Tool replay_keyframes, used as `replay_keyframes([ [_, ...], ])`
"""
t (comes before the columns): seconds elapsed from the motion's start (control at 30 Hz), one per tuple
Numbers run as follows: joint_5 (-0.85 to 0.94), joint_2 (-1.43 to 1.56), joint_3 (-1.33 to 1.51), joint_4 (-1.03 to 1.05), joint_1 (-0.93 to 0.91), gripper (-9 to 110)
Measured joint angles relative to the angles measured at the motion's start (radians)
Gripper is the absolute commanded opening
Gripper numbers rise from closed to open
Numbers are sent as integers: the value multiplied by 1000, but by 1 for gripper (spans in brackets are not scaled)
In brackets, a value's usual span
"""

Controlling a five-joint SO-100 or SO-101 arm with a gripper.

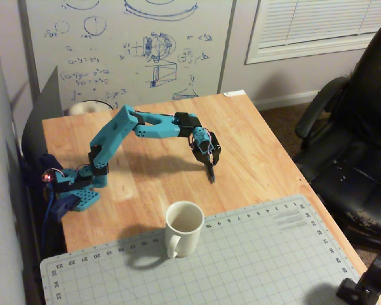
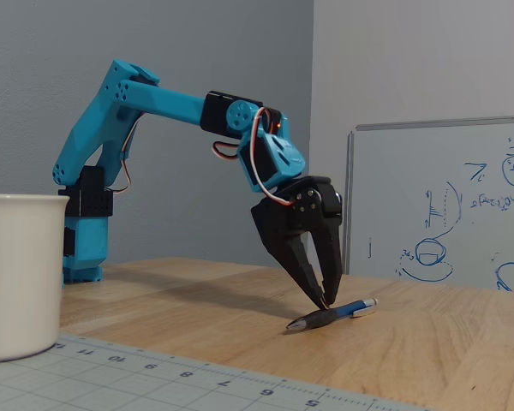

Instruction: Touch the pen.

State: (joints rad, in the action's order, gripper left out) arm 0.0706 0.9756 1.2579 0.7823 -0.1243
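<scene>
Centrally in a fixed view, the wooden table (image 1: 254, 146) carries the blue arm (image 2: 137, 94), a cutting mat (image 1: 241, 260) and a white mug (image 1: 183, 227). The black gripper (image 2: 325, 300) points down, jaws almost together, tips meeting the pen (image 2: 332, 314) lying flat at lower centre.

The gripper (image 2: 325, 303) is pointing down, its nearly closed jaws touching the pen (image 2: 330, 314), which is lying on the worktop (image 2: 428, 342).
</scene>
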Motion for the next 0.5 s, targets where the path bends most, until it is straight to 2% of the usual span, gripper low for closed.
replay_keyframes([
  [0.5, 0, 0, 0, 0, -11, 1],
])
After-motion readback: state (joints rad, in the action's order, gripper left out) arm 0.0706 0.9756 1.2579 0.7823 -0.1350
